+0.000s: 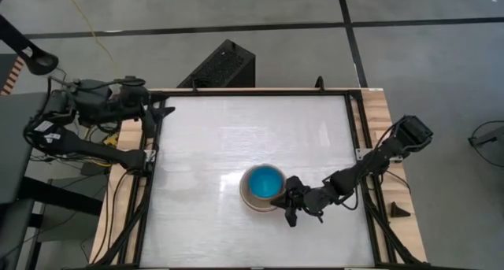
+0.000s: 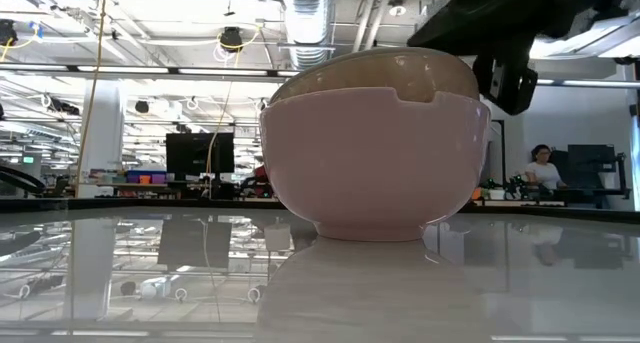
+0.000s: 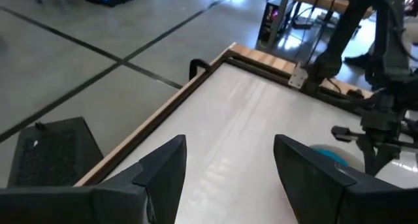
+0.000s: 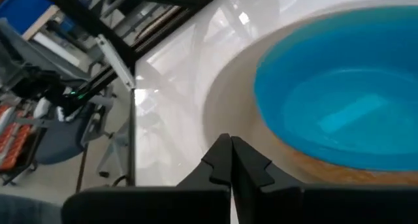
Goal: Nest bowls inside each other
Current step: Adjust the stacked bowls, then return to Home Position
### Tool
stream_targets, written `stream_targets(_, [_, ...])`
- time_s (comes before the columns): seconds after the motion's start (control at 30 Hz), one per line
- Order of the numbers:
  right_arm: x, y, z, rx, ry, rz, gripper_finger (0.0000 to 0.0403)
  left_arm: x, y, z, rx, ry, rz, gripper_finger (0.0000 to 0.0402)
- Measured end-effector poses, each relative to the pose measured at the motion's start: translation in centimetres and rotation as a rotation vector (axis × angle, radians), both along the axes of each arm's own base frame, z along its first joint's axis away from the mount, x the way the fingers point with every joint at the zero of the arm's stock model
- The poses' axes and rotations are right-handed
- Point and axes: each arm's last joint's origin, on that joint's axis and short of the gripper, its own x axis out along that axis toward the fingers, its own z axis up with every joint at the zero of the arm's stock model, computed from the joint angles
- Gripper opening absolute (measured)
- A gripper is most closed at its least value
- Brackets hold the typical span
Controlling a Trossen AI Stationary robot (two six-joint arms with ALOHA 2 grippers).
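The bowls stand nested in one stack right of the table's middle, toward its near edge. A light blue bowl (image 1: 264, 180) (image 4: 339, 100) sits inside a grey-beige bowl (image 2: 350, 78) (image 4: 228, 113). That one sits inside a pink bowl (image 2: 370, 173), whose base rests on the table. My right gripper (image 1: 277, 201) (image 4: 228, 140) is shut, its tips at the stack's near-right rim, with nothing between the fingers. My left gripper (image 1: 165, 111) (image 3: 228, 165) hangs open over the table's far left corner, away from the stack. My right gripper's shut fingertips (image 4: 222, 149) point slanting down from the table's right side at the rim of the grey-beige bowl (image 4: 215, 123). I cannot tell whether they touch it.
A dark frame (image 1: 354, 120) and wooden borders run along the table's left and right sides. A black box (image 1: 220, 65) stands on the floor beyond the far edge. Bare white tabletop (image 1: 236, 128) lies left of and beyond the stack.
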Motion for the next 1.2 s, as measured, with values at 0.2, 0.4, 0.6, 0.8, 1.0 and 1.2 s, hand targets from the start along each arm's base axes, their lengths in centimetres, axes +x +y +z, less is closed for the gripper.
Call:
stream_targets(0.2, [-0.2, -0.3, -0.6, 0.018, 0.030, -0.014, 0.0019, 0.1, 0.0, -0.2, -0.004, 0.017, -0.002, 0.0219])
stream_targets(0.4, [-0.7, -0.2, -1.2, 0.042, 0.044, -0.021, 0.0020, 0.0, 0.0, -0.2, -0.006, 0.016, -0.006, 0.0219])
stream_targets(0.6, [-1.2, -1.0, 1.5, -0.007, -0.083, -0.067, 0.0056, 0.0, 0.0, -0.1, -0.001, 0.016, -0.009, 0.0219])
stream_targets(0.8, [-3.2, -2.5, 5.5, -0.118, -0.205, -0.096, 0.0077, -2.1, -0.3, 0.0, -0.004, -0.014, -0.036, 0.0219])
stream_targets(1.0, [-6.0, -4.3, 6.9, -0.207, -0.127, -0.114, 0.0080, -6.2, -0.2, -0.9, -0.049, -0.068, -0.030, 0.0219])
stream_targets(1.2, [-7.6, -6.1, 6.7, -0.264, -0.011, -0.165, 0.0081, -6.6, -0.3, -6.9, -0.123, -0.020, -0.039, 0.0219])
